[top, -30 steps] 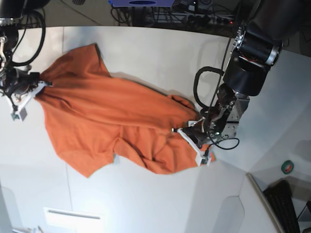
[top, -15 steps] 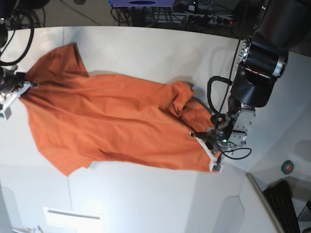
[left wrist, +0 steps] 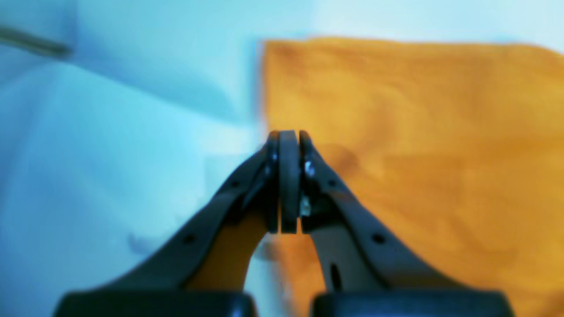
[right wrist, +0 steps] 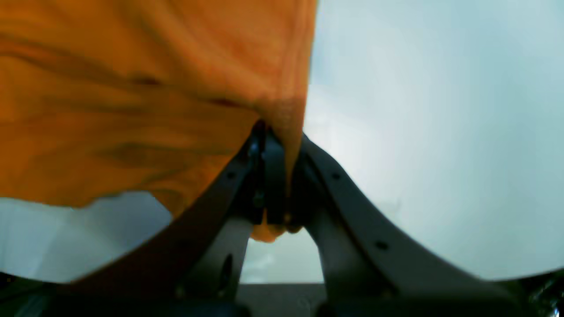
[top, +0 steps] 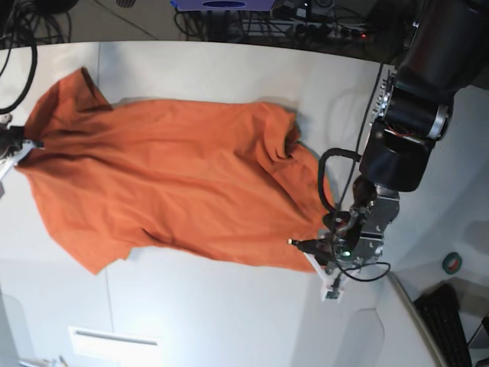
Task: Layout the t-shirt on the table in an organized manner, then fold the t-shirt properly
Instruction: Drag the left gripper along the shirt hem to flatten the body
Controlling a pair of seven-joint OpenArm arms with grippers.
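Note:
The orange t-shirt (top: pixel 176 183) lies stretched across the white table (top: pixel 229 313), with creases at its left end and folds near its upper right. My left gripper (top: pixel 313 258) is shut on the shirt's lower right corner. In the left wrist view the fingertips (left wrist: pixel 288 136) are closed at the cloth's edge (left wrist: pixel 396 132). My right gripper (top: pixel 8 151) is at the frame's left edge, shut on the shirt's left end. The right wrist view shows cloth (right wrist: pixel 132 88) pinched between the closed fingers (right wrist: pixel 275 149).
A green tape roll (top: pixel 452 262) and a black keyboard (top: pixel 451 325) lie off the table at the lower right. Cables (top: pixel 306 27) run behind the table's curved far edge. A white rectangular panel (top: pixel 114 344) sits at the near edge.
The grippers have moved apart, the right one to the left and the left one toward the lower right. The bunched shirt has been pulled out long and nearly flat.

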